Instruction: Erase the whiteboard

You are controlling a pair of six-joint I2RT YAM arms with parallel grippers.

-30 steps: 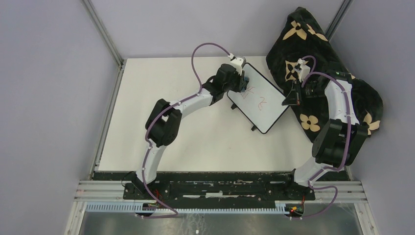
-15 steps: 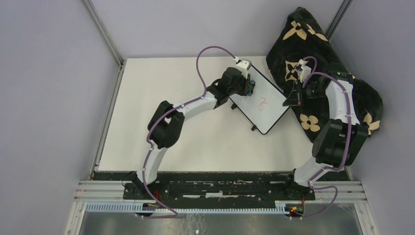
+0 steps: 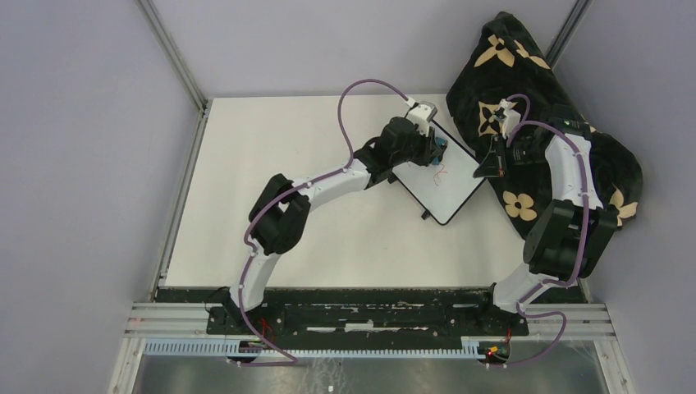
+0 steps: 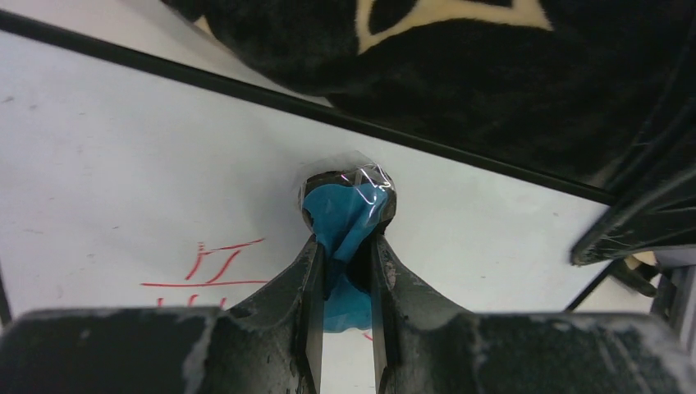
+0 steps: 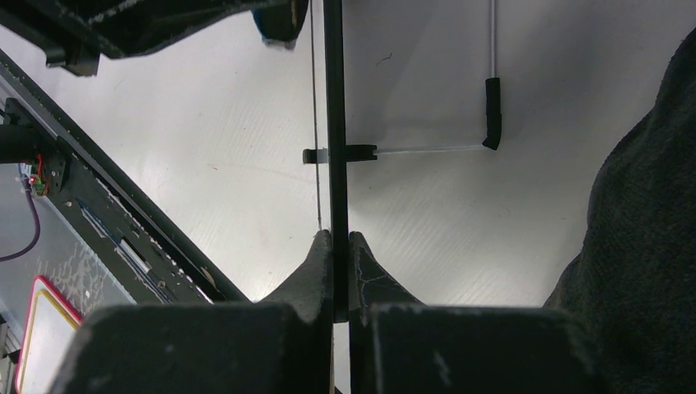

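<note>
Top external: whiteboard's (image 3: pixel 451 193) long axis diagonal

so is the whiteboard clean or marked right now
Marked: red scribbles show on the whiteboard, beside the blue eraser gripped in the left tool.

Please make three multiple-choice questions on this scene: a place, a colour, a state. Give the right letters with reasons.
1. The blue eraser pad is: A) in the left gripper, against the whiteboard B) in the right gripper C) lying loose
2. The scribbles are: A) green B) red C) black
3. The right gripper is: A) open B) shut on the whiteboard's frame C) unseen
1A, the left wrist view shows it pinched; 2B, the strokes look red; 3B, it clamps the frame.
</note>
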